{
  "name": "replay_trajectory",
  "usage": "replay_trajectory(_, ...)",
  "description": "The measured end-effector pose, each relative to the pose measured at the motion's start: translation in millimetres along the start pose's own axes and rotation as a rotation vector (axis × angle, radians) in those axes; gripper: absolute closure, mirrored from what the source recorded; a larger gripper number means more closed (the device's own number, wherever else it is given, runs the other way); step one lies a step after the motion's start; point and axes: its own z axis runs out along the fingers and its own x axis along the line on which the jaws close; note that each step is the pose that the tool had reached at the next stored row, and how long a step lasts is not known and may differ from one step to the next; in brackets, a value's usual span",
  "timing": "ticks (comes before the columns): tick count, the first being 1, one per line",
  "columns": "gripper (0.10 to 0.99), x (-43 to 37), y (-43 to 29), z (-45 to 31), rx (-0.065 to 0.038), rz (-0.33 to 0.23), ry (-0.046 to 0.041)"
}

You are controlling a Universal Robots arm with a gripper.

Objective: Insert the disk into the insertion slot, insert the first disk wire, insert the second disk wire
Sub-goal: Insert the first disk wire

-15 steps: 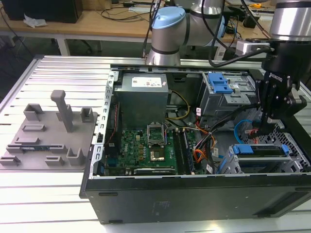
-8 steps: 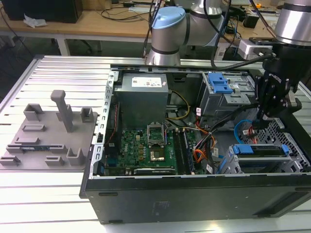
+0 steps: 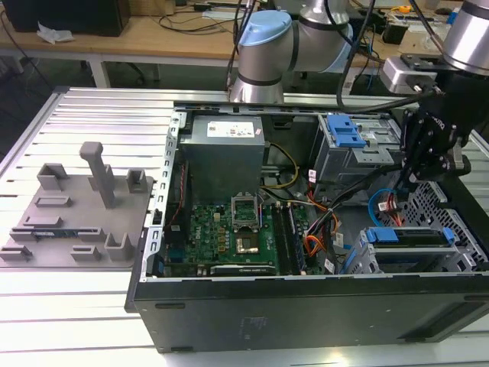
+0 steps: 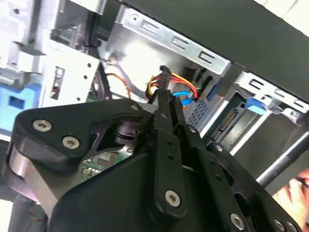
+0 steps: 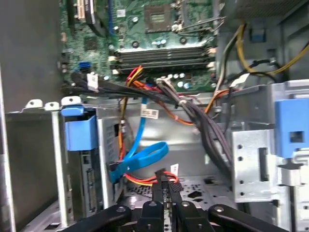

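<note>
At the table point(image 3: 92, 115)'s left edge in the exterior view, a grey fixture plate point(image 3: 76, 210), flat on the slats. Next to it, the open computer case point(image 3: 306, 306), across the table's middle and right. Inside, at the case's far wall, a grey power supply point(image 3: 225, 153); nearer the case's black near wall, the green motherboard point(image 3: 229, 233). Further right, at the far wall, a taller cage with a blue latch point(image 3: 348, 136). Toward the case's near right corner, the insertion slot point(image 3: 365, 264), with the disk point(image 3: 405, 235) already seated inside in its blue carrier. Just beside the slot's open end, the blue disk wire point(image 3: 382, 202), looped, its end close to the disk's rear; plugged or not, cannot tell. Above the slot, on the arm point(image 3: 290, 38), the black gripper point(image 3: 411, 177). In both wrist views, fingers point(image 5: 161, 198) pressed together, clamped on the black plug of the multicoloured disk wire point(image 5: 142, 180), with red, orange and yellow strands trailing behind. Plug apart from the disk, not yet in.
</note>
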Motion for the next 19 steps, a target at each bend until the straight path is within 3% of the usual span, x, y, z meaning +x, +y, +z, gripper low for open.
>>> replay_trajectory(1, 0.922, 2.8, -1.5, -1.7, -0.006, 0.000, -0.0116)
replay_trajectory(3, 0.922, 6.4, -3.5, -3.2, -0.010, 0.000, -0.0184)
replay_trajectory(6, 0.922, 17.1, -7.5, -3.5, -0.016, -0.001, -0.0208)
replay_trajectory(8, 0.922, 32.7, -10.0, -3.0, -0.017, -0.001, -0.0208)
replay_trajectory(11, 0.922, 45.2, -11.0, -2.5, -0.017, -0.001, -0.0228)
replay_trajectory(12, 0.922, 48.4, -11.3, -2.4, -0.017, -0.001, -0.0251)
replay_trajectory(13, 0.922, 51.5, -11.7, -2.3, -0.019, -0.001, -0.0334)
replay_trajectory(16, 0.922, 51.6, -11.8, -2.3, -0.019, -0.001, -0.0354)
replay_trajectory(19, 0.922, 50.2, -13.8, -2.6, -0.020, 0.005, -0.0314)
